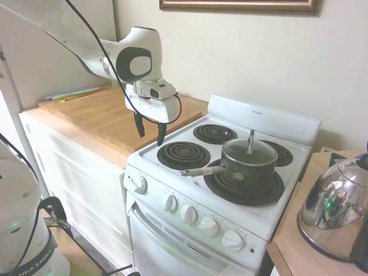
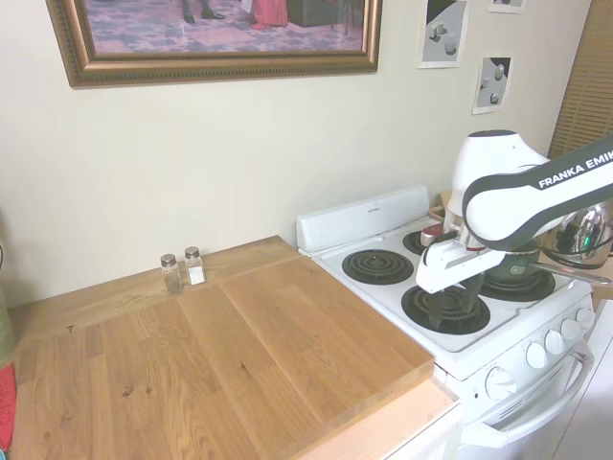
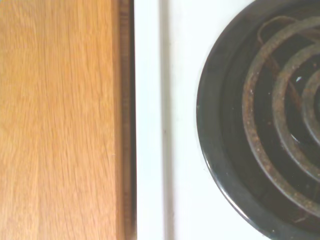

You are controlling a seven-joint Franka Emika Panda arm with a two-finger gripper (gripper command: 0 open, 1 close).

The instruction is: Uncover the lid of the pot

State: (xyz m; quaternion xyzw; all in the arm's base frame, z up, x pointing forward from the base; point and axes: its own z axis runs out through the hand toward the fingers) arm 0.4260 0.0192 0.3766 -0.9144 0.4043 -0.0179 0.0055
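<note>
Pincer (image 1: 149, 133) hangs with fingers apart and empty over the stove's (image 1: 172, 172) edge beside the wooden worktop (image 1: 115, 115); lid (image 1: 250, 153) sits closed on the saucepan (image 1: 248, 169), front burner, well apart; knob upright, offering a grip from above.

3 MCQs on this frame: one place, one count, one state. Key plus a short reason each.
1. The pot sits on which burner?
A. front one nearest the chrome kettle
B. back one by the wall
C. the wooden counter

2. How many shakers stand by the wall?
A. one
B. two
C. four

3. The lid is
A. on the pot
B. in the gripper
C. on the counter

Key: A, its coil lies beside the kettle; B, a pair shows; A, it covers the pot while the open gripper hangs empty over the stove's edge.
</note>
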